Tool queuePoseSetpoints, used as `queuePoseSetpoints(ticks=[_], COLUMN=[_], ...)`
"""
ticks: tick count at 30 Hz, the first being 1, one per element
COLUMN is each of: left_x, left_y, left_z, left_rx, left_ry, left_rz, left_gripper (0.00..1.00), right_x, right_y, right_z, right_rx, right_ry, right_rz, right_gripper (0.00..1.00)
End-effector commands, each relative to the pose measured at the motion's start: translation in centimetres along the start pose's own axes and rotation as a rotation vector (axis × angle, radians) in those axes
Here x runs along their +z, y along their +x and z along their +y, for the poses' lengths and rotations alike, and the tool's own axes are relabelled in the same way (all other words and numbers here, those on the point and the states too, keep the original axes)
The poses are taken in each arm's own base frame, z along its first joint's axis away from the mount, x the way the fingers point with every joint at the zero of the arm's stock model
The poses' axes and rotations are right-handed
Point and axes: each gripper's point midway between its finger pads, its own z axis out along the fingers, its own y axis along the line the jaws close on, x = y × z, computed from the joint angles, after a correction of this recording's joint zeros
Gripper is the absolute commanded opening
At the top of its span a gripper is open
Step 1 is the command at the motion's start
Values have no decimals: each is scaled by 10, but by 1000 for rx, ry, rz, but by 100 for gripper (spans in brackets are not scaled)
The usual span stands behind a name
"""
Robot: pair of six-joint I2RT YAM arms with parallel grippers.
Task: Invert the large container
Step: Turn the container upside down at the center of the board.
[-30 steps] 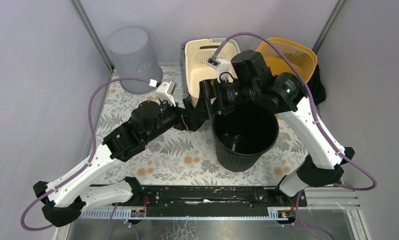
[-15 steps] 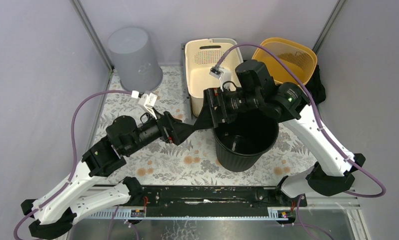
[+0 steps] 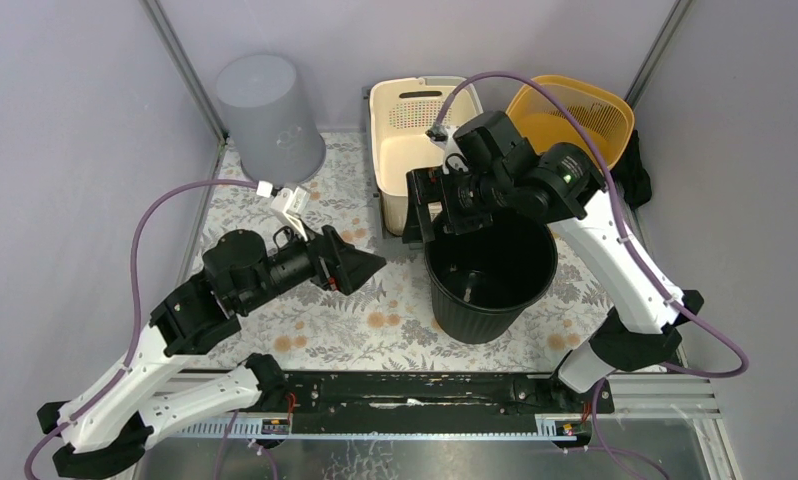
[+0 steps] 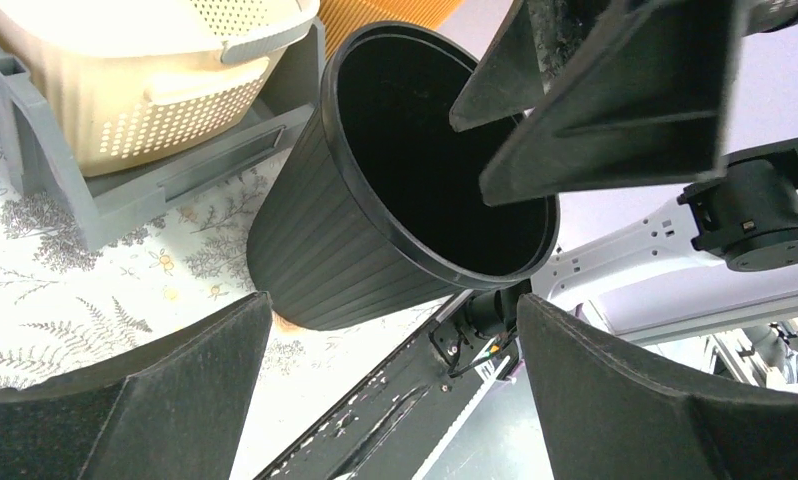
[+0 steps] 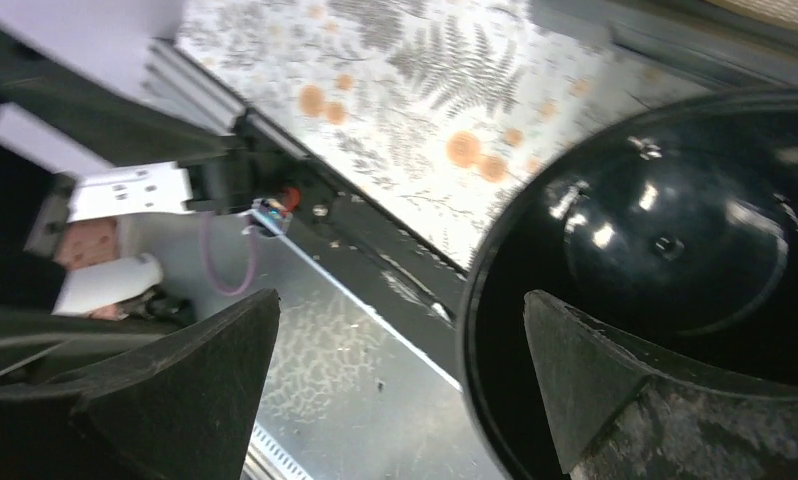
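Fern-print table (image 3: 375,322), black container (image 3: 480,325) upright, left hand (image 3: 373,266), right hand (image 3: 422,212) spread

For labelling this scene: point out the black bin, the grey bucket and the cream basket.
black bin (image 3: 480,322), top external view, ribbed outer wall facing the arms
grey bucket (image 3: 273,128), top external view, its side wall
cream basket (image 3: 420,108), top external view, perforated inner back wall

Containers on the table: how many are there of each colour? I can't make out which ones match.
Grey bucket: 1
Cream basket: 1
Orange basket: 1
Black bin: 1
Total: 4
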Motion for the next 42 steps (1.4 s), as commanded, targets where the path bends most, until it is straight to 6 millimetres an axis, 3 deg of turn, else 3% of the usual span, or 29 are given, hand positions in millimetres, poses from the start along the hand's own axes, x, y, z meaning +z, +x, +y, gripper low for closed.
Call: queuePoseSetpoints(ticks=[1,5,13,18,26,42], left_x=[-6,-7,-11,-14,-13,-6], left_y=[6,14,23,30,53,73], left_z=[6,17,33,38,46,63], left_rx=[-16,-24,-22,-32,-80,-90], left_ry=[-11,-52,-118,-126,-119,-155], left_rz=[1,12,27,25,66,89], left_gripper=[100,100,100,100,100,100], right_x=[3,20,45,55,69,69], right_y=[11,19,42,61,81,88], right_z=[-46,-58,-61,-63,-71,-75], right_rx=[5,46,47,18,-33,-79], right_ry=[235,280,371,446,558,586], right_rz=[26,49,100,141,215,292], right_gripper=[100,99,81,65,63,53])
